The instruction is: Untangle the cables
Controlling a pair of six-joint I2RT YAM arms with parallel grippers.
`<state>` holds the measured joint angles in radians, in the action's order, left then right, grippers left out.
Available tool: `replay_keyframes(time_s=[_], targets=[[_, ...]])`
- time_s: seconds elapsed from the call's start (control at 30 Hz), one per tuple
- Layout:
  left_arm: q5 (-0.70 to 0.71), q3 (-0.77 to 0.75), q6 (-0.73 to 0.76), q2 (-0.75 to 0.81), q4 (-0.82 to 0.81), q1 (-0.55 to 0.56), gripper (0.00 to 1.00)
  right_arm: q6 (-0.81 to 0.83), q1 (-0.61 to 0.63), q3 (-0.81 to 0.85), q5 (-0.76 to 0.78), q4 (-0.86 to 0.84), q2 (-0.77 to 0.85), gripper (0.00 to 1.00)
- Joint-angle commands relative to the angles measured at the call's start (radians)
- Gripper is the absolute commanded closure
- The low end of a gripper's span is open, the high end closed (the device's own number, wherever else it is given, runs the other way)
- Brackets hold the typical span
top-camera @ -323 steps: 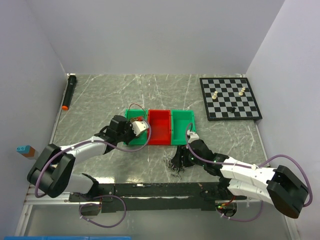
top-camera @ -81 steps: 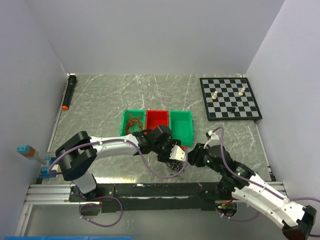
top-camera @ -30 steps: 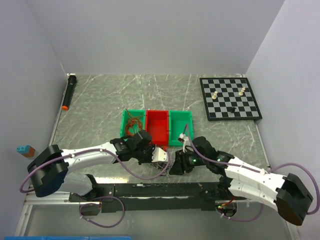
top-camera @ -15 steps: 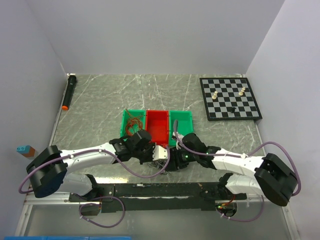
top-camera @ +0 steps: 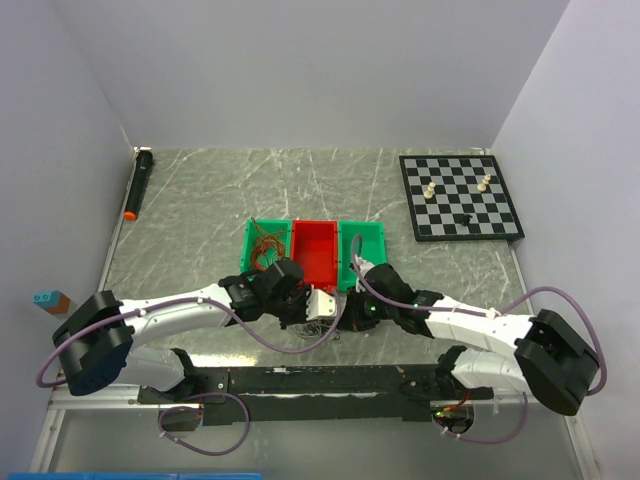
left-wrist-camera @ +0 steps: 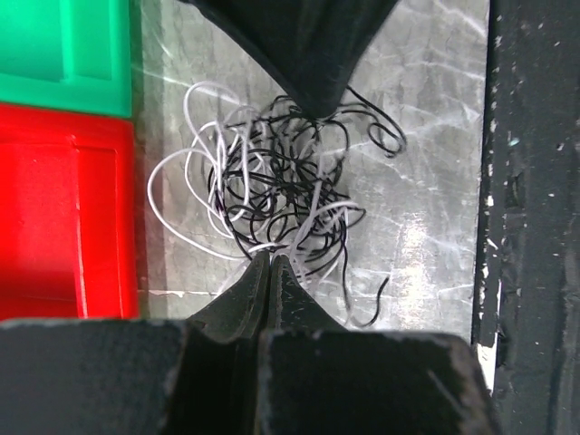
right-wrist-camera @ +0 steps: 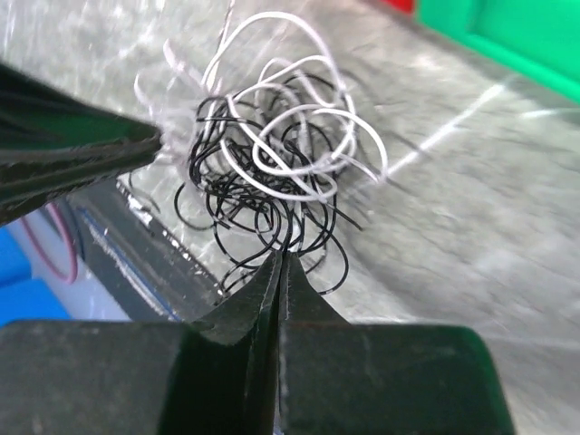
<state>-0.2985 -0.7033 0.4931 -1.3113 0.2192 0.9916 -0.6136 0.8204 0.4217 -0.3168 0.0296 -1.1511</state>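
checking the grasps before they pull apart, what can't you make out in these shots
Left wrist: the shut left gripper hides which strand of the tangle it pinches.
Right wrist: the shut right gripper does the same; the edge cuts off the green bin.
Top external: both grippers cover most of the tangle; the chess pieces are too small to name.

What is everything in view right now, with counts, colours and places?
red bin: one, red, centre
green bins: two, green, flanking the red bin
cable tangle: one, black and white, in front of the red bin
loose cables: one bundle, red-brown, in the left green bin
chessboard: one, black and white, far right
cylinder: one, black with orange end, far left
block: one, blue and brown, beyond the left edge
left end effector: one, black, shut on the cable tangle
right end effector: one, black, shut on the cable tangle opposite
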Motion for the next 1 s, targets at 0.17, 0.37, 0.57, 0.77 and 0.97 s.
replay_keyframes(time_s=[0.17, 0.37, 0.57, 0.77, 0.97], targets=[[-0.037, -0.096, 0.076, 0.043, 0.094, -0.004, 0.99, -0.064, 0.002, -0.046, 0.251, 0.171, 0.246, 1.0], [-0.007, -0.082, 0.159, 0.063, 0.178, -0.031, 0.99, -0.089, 0.003, -0.061, 0.291, 0.253, 0.338, 1.0], [0.036, -0.146, 0.2, 0.095, 0.345, -0.099, 0.99, -0.089, 0.002, -0.049, 0.292, 0.319, 0.356, 1.0], [0.038, -0.381, 0.229, 0.135, 0.604, -0.149, 0.99, -0.101, 0.003, -0.04, 0.315, 0.371, 0.344, 1.0], [0.042, -0.717, 0.196, 0.168, 0.761, -0.151, 0.99, -0.138, 0.002, -0.038, 0.357, 0.369, 0.263, 1.0]])
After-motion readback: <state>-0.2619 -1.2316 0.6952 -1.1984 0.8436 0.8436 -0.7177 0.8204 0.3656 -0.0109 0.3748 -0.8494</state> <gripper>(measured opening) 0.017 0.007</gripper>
